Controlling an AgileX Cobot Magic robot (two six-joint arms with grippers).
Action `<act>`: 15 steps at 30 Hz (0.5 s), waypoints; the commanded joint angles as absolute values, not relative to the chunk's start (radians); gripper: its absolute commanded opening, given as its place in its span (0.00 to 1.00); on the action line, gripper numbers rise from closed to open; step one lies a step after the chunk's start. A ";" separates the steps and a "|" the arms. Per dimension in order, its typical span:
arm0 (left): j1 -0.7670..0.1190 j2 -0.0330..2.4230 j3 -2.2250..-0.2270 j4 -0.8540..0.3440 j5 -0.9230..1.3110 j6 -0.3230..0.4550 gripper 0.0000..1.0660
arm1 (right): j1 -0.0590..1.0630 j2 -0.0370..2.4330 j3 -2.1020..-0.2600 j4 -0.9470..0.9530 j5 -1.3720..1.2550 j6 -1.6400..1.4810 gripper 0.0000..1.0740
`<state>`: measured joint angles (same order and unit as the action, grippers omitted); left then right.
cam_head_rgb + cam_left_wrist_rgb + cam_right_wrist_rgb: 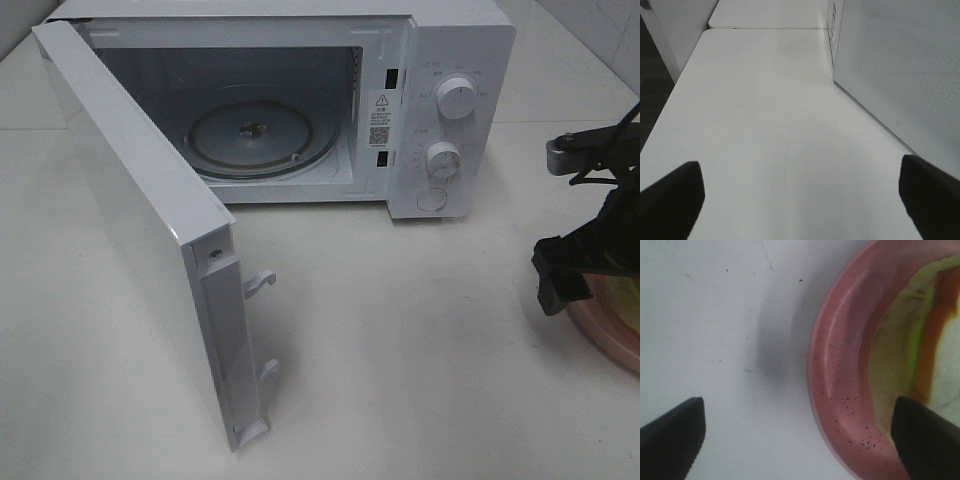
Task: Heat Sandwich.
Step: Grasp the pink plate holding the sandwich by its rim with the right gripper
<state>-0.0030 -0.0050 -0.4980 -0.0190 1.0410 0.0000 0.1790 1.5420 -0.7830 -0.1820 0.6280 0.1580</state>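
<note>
**Sandwich on pink plate, right of open microwave**

Sandwich (900,335): lies on pink plate (840,380), at far right edge of table (420,330), well apart from microwave (460,110). Pale bread with green and orange filling bands side by side, running crosswise to the line between the right gripper's fingertips. Long axis and heading not determinable: cut off by frame edge in wrist view, covered by arm in high view.

Right gripper (800,440): jaws wide apart, gripping nothing, straddling plate rim; one finger (672,437) over bare table, other over plate's inside by the sandwich. Contact unclear.

Left gripper (800,200): jaws wide apart, nothing between, above bare table beside microwave door (130,220). Out of sight in high view.

Microwave: door swung open, glass turntable (262,135) bare.
</note>
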 commanded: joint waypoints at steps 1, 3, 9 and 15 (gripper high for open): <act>-0.002 -0.026 -0.496 -0.019 1.035 -0.006 0.94 | 0.173 1.605 -0.820 -0.244 0.638 0.202 0.89; -0.002 -0.026 -0.496 -0.019 1.035 -0.006 0.94 | 0.173 1.624 -0.829 -0.256 0.637 0.213 0.89; -0.002 -0.026 -0.496 -0.019 1.035 -0.006 0.94 | 0.173 1.701 -0.854 -0.278 0.610 0.235 0.88; -0.002 -0.026 -0.496 -0.019 1.035 -0.006 0.94 | 0.173 1.786 -0.854 -0.294 0.556 0.252 0.86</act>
<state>-0.0030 -0.0050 -0.4980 -0.0190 1.0410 0.0000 0.1790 1.7600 -0.8510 -0.2720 0.5760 0.2350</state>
